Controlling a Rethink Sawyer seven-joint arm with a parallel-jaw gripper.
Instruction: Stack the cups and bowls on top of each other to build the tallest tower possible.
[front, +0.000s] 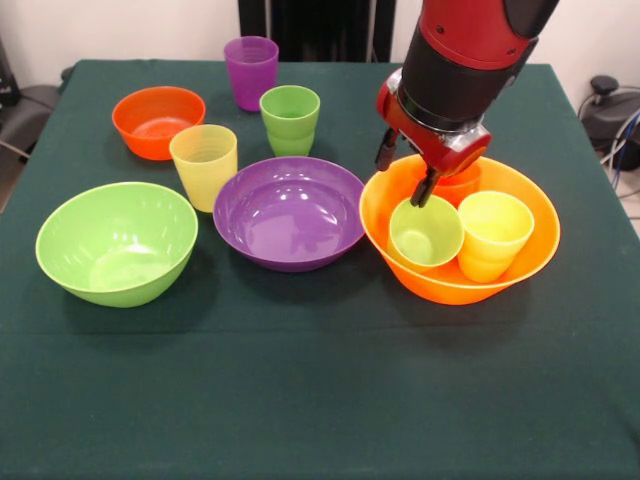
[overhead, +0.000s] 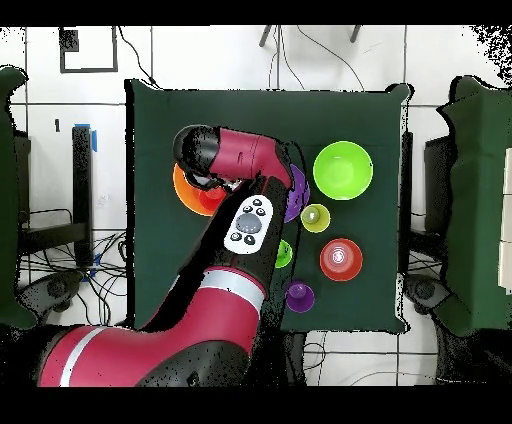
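while the tool (front: 405, 172) hovers open, three cups sit in the yellow-orange bowl (front: 530, 245).

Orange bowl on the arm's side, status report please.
Gripper open, over the big orange bowl. Lime cup and yellow cup inside, third orange cup behind. Nothing stacked yet.

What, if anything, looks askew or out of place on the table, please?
In the big orange bowl, the lime cup and yellow cup lean tilted side by side rather than nested. Nothing looks spilled or damaged.
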